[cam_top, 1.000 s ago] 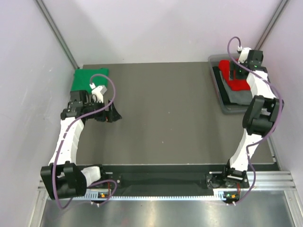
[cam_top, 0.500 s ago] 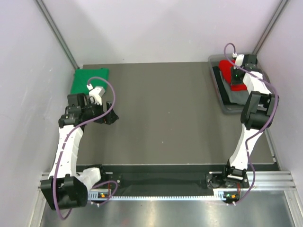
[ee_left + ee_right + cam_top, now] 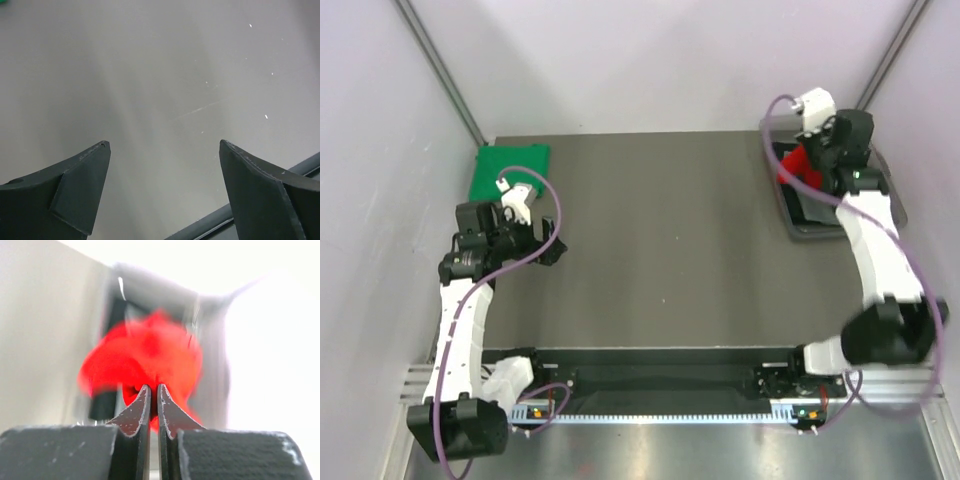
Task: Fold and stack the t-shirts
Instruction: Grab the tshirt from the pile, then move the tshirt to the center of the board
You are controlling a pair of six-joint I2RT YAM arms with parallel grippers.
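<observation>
Right gripper (image 3: 802, 163) is pinched shut on a bunch of the red shirt (image 3: 790, 168) over the tray (image 3: 798, 232) at the table's far right corner. I'd lift straight up until the cloth clears the tray rim and the dark shirts (image 3: 817, 208) under it (thin pinch, so go slow or it may slip), then carry it left to the bare middle of the table (image 3: 670, 230). Left gripper (image 3: 548, 250) hangs wide open and empty near the left edge, just nearside of the folded green shirt (image 3: 506, 170) at the far left corner – good room between the arms, walls tight on both sides.
</observation>
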